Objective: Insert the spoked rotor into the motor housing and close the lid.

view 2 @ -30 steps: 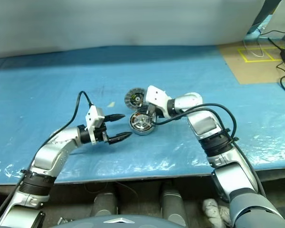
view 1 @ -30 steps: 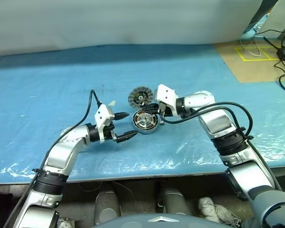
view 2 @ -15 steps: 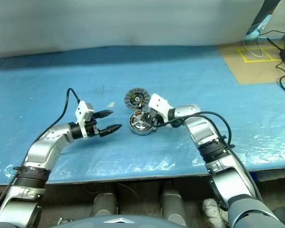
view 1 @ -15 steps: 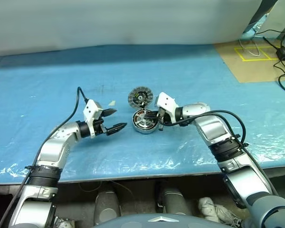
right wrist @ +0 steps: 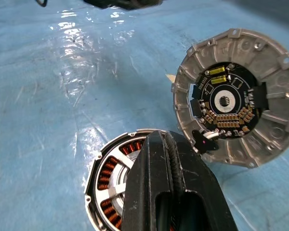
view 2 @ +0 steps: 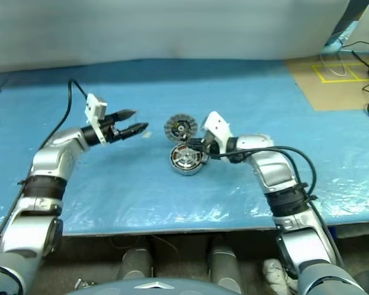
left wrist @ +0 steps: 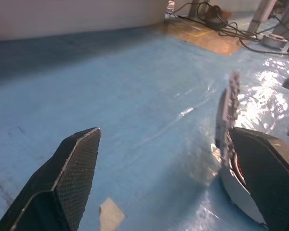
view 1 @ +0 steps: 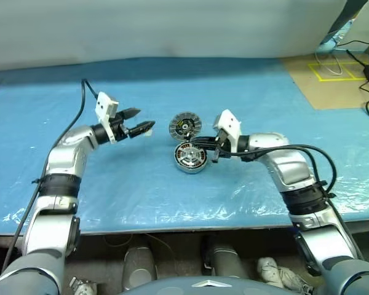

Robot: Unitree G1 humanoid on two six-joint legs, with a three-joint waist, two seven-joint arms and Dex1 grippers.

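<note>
**Q:** Hazards, largest item first?

**A:** Item one, blue table cover [view 1: 111, 184]: glossy and wrinkled, so I'd expect parts to slide on it under a push.
Item two, round can [view 1: 190, 157] with copper windings: it lies directly under the tips of the right gripper [view 1: 206, 153]. Those fingers are clenched together with nothing between them. Pressing down off-centre could tip or skate the can, or scrape the windings.
Item three, ribbed lid [right wrist: 236, 98]: it is propped on edge, circuit face showing, just beyond the right fingertips, and it seems to lean on the can. A nudge to either piece would likely drop it flat, perhaps face down.
Item four, spoked wheel: I cannot tell whether it is already seated, because the clenched fingers cover part of the can's mouth. Closing the lid unchecked risks a jam.

**Q:** Poses?

**A:** Right arm: it reaches in from the right, with the wrist angled slightly downward and the tips over the can's far rim.
Left arm: it is raised and extended, with the left gripper [view 1: 142, 119] roughly level and its fingers [left wrist: 67, 183] spread wide and empty. It points toward the lid, which stands ahead of the tips with a clear gap between.
</note>
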